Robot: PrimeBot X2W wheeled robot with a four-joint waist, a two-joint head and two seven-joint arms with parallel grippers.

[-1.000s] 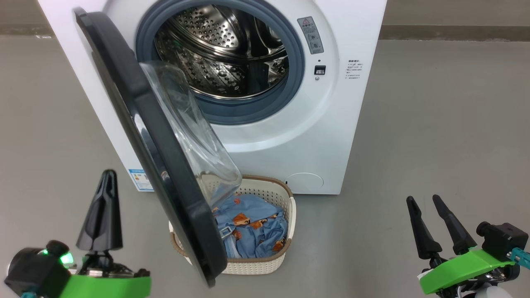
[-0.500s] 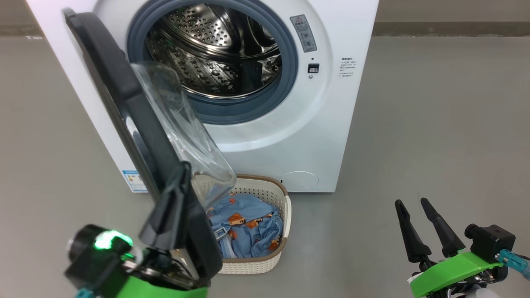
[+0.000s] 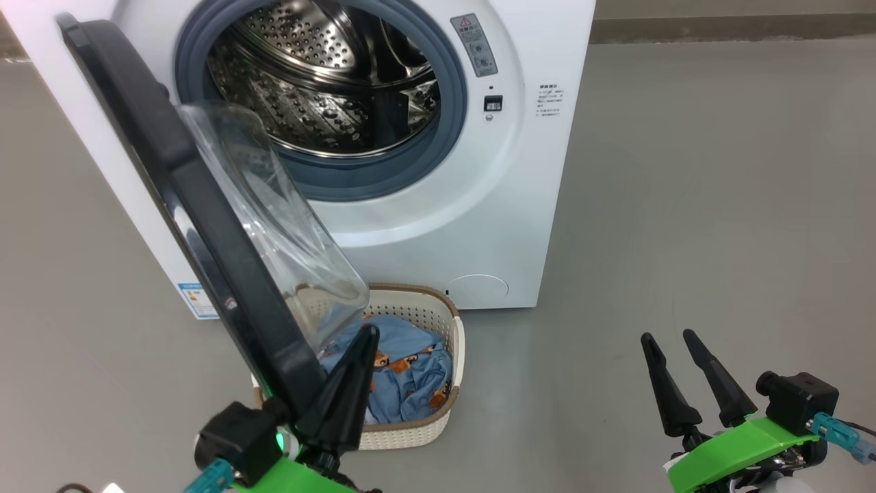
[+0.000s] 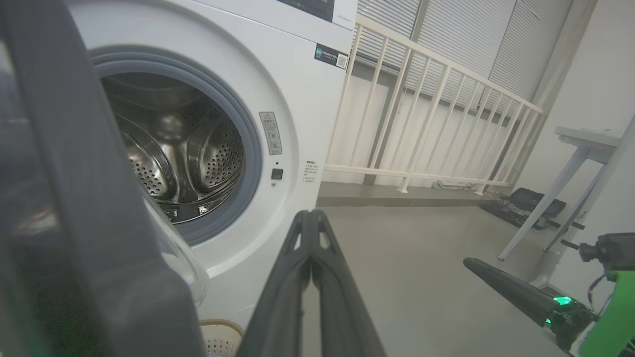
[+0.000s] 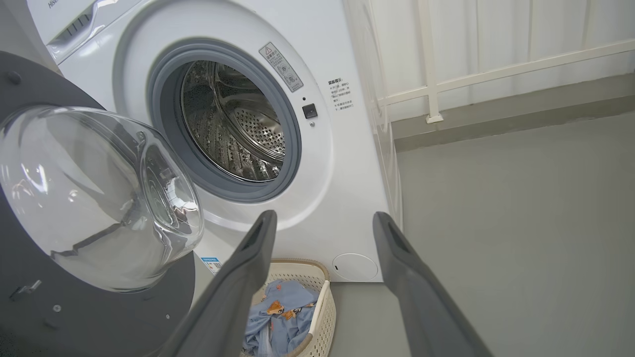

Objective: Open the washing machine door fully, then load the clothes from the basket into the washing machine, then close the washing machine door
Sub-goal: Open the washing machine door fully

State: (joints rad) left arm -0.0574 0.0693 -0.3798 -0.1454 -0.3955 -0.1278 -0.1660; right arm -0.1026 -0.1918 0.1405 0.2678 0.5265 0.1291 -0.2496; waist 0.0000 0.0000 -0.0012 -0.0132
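Standing open on the left, the washing machine door (image 3: 205, 226) leans out toward the camera and hides the left part of the washing machine (image 3: 520, 171). Its clear glass bowl (image 3: 274, 219) bulges out to the right. A small blue label (image 3: 194, 301) peeks out low down beside the door, and its words are too small to read.

The left gripper (image 3: 368, 330) sits just by the bottom edge of the door. Its two dark fingers (image 3: 342, 397) are pressed tight together. I cannot tell if it touches the door.

Behind it, the basket (image 3: 457, 349) stands on the floor (image 3: 684, 171), right in front of the machine and under the glass bowl. The door and the gripper cover the basket's left half. The clothes (image 3: 410, 390) lie inside the basket, blue with little orange pictures, and part of them is hidden too.

Higher up, the big round hole shows the shiny drum (image 3: 321, 89). The top of the machine is cut off.

Far to the right, the right gripper (image 3: 667, 334) hangs over bare floor with its fingers spread apart, well away from the basket.
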